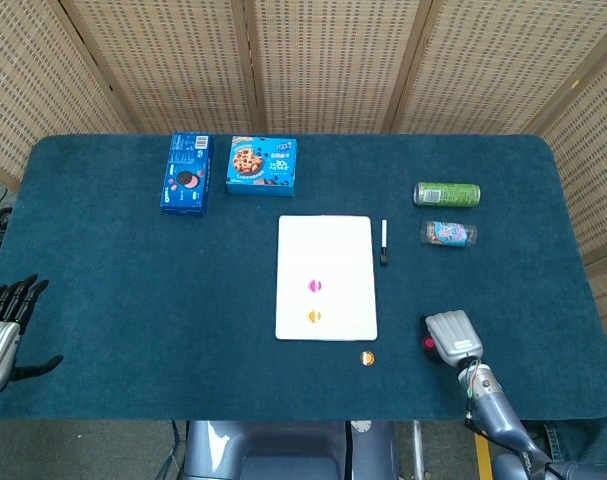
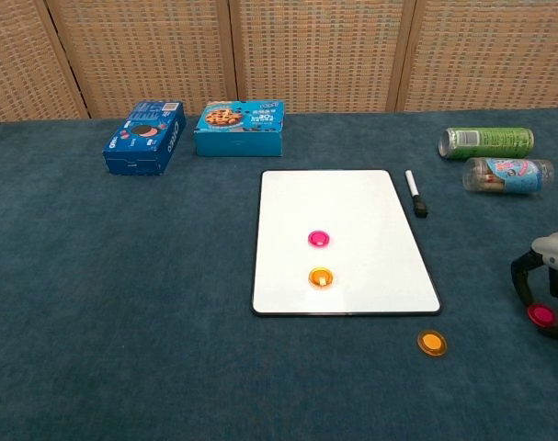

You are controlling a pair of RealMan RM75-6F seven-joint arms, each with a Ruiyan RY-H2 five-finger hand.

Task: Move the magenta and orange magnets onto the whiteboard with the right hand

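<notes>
A white whiteboard (image 1: 325,250) (image 2: 343,207) lies mid-table with one magenta magnet (image 1: 315,286) (image 2: 319,239) and one orange magnet (image 1: 314,317) (image 2: 321,277) on it. A second orange magnet (image 1: 367,357) (image 2: 431,343) lies on the cloth just below the board's right corner. Further right, my right hand (image 1: 451,337) (image 2: 550,276) arches down over a second magenta magnet (image 1: 429,343) (image 2: 540,315), its fingers curled around it at table level. My left hand (image 1: 3,330) hangs off the table's left edge with fingers spread and nothing in it.
A black marker (image 1: 384,242) (image 2: 416,194) lies right of the board. A green can (image 1: 447,194) (image 2: 485,141) and a small bottle (image 1: 449,234) (image 2: 504,175) lie on their sides at the right. Two blue cookie boxes (image 1: 187,173) (image 1: 262,166) sit at the back left.
</notes>
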